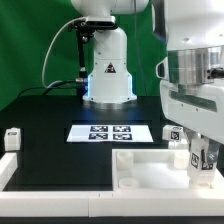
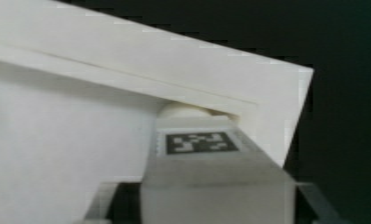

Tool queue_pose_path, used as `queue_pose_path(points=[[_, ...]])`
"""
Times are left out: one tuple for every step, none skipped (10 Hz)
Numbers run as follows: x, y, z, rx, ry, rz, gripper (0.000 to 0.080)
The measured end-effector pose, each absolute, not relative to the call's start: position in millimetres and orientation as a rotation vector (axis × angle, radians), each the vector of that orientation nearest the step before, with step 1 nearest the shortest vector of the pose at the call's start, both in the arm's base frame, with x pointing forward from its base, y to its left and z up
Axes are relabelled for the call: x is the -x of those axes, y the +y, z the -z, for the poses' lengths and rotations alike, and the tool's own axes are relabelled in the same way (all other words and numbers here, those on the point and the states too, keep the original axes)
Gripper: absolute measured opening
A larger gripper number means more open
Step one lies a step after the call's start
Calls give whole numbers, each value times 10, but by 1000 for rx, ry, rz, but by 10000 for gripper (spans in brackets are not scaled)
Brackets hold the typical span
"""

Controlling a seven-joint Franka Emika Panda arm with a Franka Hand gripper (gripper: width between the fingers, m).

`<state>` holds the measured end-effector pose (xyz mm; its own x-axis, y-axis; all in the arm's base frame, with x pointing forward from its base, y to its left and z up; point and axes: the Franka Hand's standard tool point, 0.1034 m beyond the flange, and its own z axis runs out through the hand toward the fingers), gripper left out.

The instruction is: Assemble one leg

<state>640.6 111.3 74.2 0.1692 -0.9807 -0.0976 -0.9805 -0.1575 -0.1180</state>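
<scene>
The large flat white square plastic tabletop with a raised rim [image 1: 150,178] lies on the black mat near the exterior view's right. It appears braced against a white frame there, so a push towards the frame should not slide or turn it and lose the alignment. The robot's white-bodied two-finger gripper [image 1: 204,160] hangs over that corner from above. In the wrist view its jaws are clamped on the small white plastic leg with a black-and-white square tag [image 2: 201,142], one finger at each flank. The hold looks to be on the leg's upper part. A tilted press could therefore twist the leg between the pads, or jam its tip against the rim instead of into its seat.

The leg's long axis runs along the fingers, away from the wrist camera, so I judge it roughly upright. Its rounded far end points down at the tabletop's corner and its tagged face is turned to the wrist camera. Whether the tip is touching or already seated I cannot tell.
</scene>
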Motion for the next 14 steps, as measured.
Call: queue_pose_path(points=[[-6407, 1115, -743, 2223, 1993, -3, 285], [-6406, 1114, -742, 2237, 1979, -2, 285], [-6401, 1118, -748, 2350, 1855, 6, 319], [-6408, 1139, -776, 2466, 1703, 6, 512], [-6412, 1140, -788, 2624, 1454, 26, 512], [-6387, 1160, -788, 2752, 1219, 33, 620], [-6363, 1181, -771, 2799, 1105, 40, 640], [-6362, 1171, -767, 2832, 1022, 45, 640], [-6363, 1163, -766, 2862, 939, 51, 648], [-6363, 1158, -764, 2899, 824, 59, 648], [-6364, 1151, -767, 2950, 664, 69, 649], [-6383, 1137, -784, 3021, 413, 91, 649], [-6404, 1109, -790, 3055, 202, 119, 649], [-6423, 1081, -786, 3062, 123, 150, 649]])
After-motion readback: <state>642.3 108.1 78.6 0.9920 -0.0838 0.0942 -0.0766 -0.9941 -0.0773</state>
